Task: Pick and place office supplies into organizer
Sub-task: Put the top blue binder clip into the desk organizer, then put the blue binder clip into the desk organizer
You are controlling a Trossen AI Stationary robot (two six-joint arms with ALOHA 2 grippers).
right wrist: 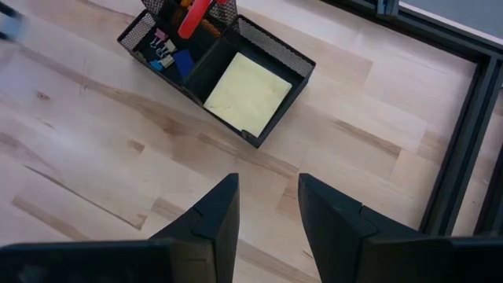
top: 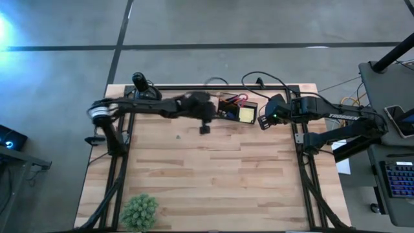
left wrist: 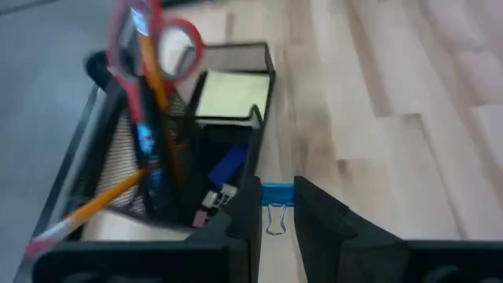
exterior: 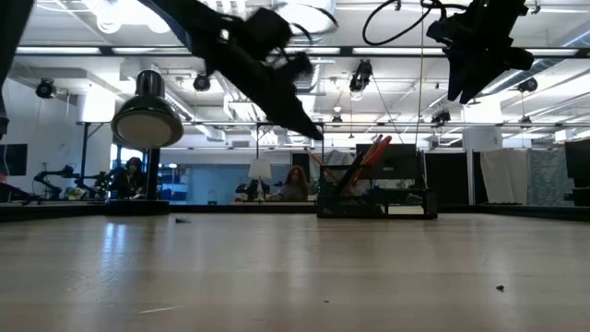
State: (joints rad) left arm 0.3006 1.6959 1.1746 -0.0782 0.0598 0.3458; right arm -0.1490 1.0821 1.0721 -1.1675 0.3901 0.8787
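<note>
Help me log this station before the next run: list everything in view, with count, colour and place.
organizer: one, black mesh, far side of the table between the two arms
sticky-note pad: one, yellow, in the organizer's larger compartment
scissors: one pair, red handles, upright in the organizer
pencils: at least two, orange, leaning in the organizer
binder clip: one, blue, between the left tool's fingers
small clips: a few, pink and blue, in an organizer compartment
plant: one, green, near edge of the table
table: one, light wood
left tool: dark, beside the organizer
right tool: dark, open, above bare table near the organizer
</note>
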